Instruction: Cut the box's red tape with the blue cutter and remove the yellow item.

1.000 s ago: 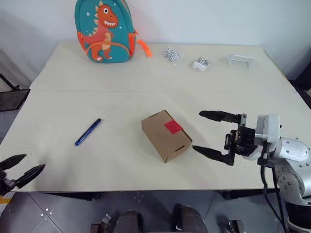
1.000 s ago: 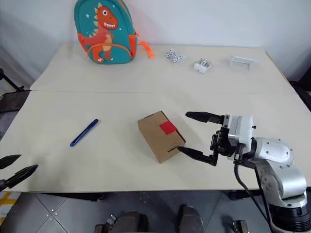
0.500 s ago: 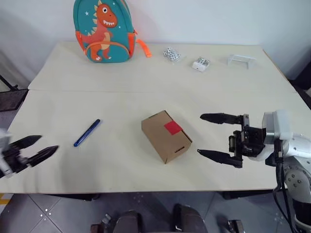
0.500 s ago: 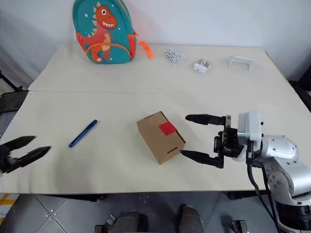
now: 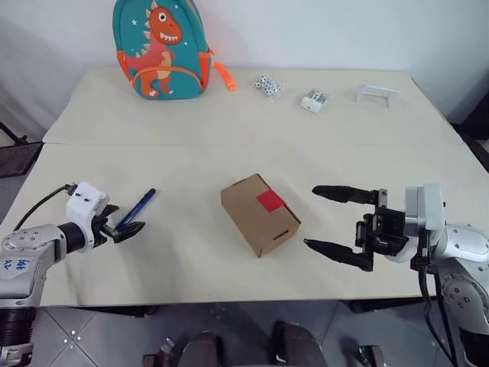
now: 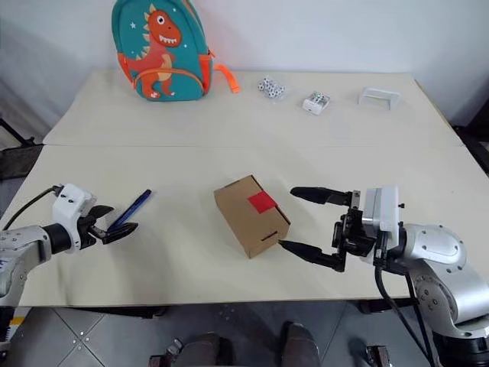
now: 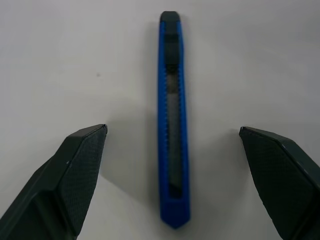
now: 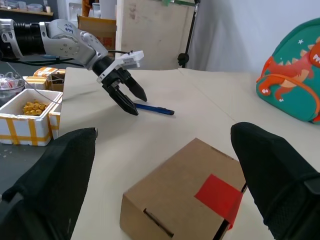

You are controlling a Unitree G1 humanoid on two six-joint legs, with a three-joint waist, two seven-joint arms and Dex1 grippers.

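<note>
1. The left gripper [image 7: 172,150] stands spread, the blue cutter [image 7: 172,120] lying flat between its fingers, untouched.
2. The box [image 5: 260,213], its red tape [image 5: 271,200] on top, sits just left of the right gripper [image 5: 334,219], which gapes wide (holding nothing).
3. The pale table [image 5: 229,122] carries a dinosaur backpack [image 5: 159,50] far behind both grippers.

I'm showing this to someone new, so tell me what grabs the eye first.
The brown box with its red tape sits mid-table, the right gripper open just beside it. On the robot's left, the left gripper is open around the near end of the blue cutter. A teal dinosaur backpack stands at the table's far edge.
</note>
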